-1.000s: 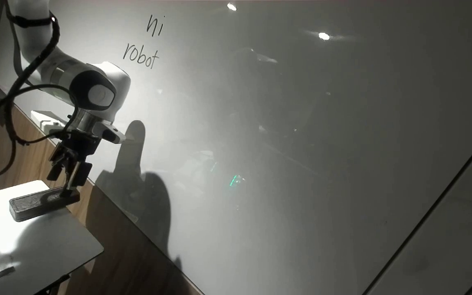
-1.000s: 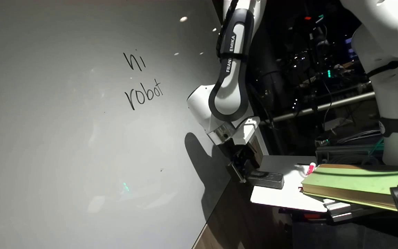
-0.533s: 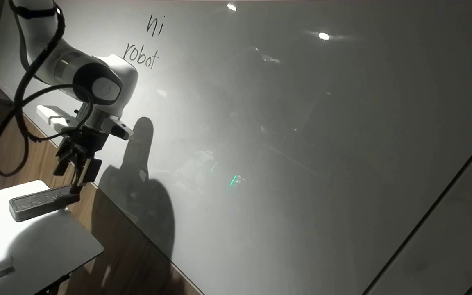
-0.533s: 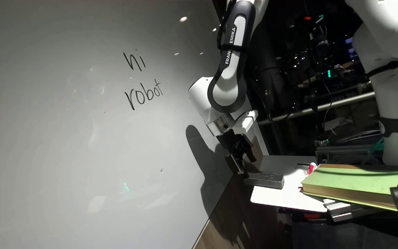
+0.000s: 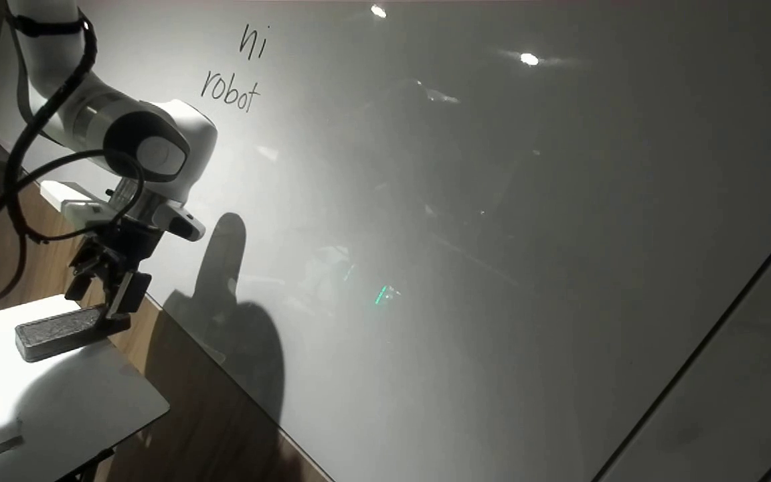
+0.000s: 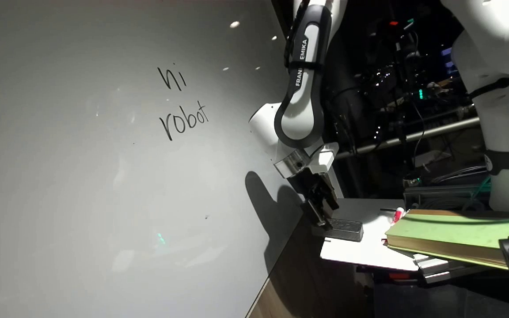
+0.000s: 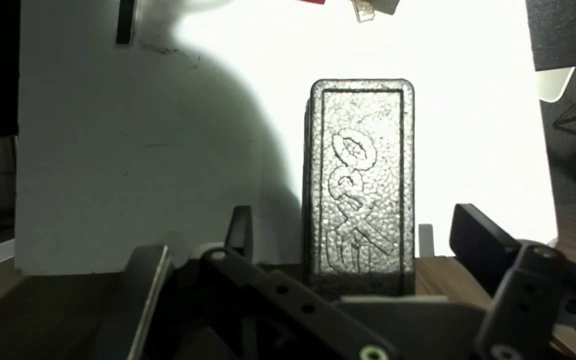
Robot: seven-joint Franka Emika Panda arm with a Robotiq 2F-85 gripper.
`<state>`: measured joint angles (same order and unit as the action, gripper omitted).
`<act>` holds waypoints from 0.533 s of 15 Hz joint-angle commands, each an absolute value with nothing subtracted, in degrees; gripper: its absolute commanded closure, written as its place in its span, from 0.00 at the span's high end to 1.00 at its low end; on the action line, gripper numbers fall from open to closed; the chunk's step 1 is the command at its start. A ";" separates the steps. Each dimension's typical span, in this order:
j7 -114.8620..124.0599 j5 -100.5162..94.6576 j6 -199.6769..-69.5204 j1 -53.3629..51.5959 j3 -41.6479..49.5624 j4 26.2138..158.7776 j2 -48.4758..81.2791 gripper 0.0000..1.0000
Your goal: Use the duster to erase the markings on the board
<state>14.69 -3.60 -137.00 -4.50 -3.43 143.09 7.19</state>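
One gripper (image 5: 106,294), jaws wide apart, gripping nothing. One duster (image 7: 360,175): near end between them in wrist view, gap each side, overhanging the white table's (image 7: 168,160) edge. Beyond: one whiteboard (image 6: 73,198), one "hi" (image 6: 172,78), one "robot" (image 6: 184,120).

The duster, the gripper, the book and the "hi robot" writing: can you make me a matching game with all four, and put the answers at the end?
Things
1. duster
2. gripper
3. book
4. markings saying "hi robot"

Clues
A. on the whiteboard
B. light green
C. dark grey, one end sticking out past the edge of the white table
D. wide open

Pairs
1-C
2-D
3-B
4-A
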 commanded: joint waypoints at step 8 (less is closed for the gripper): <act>13.34 -2.14 -137.80 -4.73 -3.45 142.13 10.04 0.74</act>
